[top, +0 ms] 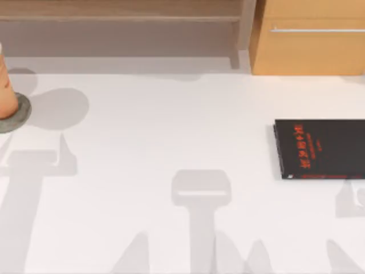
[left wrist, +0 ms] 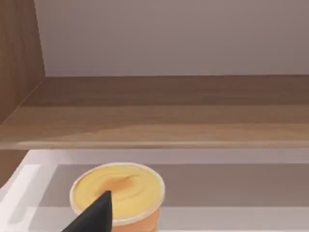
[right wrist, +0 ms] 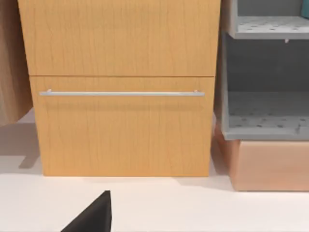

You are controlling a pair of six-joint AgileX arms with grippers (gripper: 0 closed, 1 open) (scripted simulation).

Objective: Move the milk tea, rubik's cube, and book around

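The milk tea [top: 5,85] sits at 9 o'clock on the white table [top: 171,131], upright on a flat grey disc [top: 20,111], prob. as a coaster to steady its tapered peach body. In the left wrist view the left gripper's dark fingertip [left wrist: 96,215] crosses the smooth yellow lid [left wrist: 118,188]; whether the claw is open or closed can't be told. A thin matte black book w/ red lettering [top: 319,149] lies flat at 3 o'clock. In the right wrist view the right gripper's fingertip [right wrist: 94,215] faces a wood-grain drawer [right wrist: 120,125] w/ a slim metal handle; claw state can't be told.
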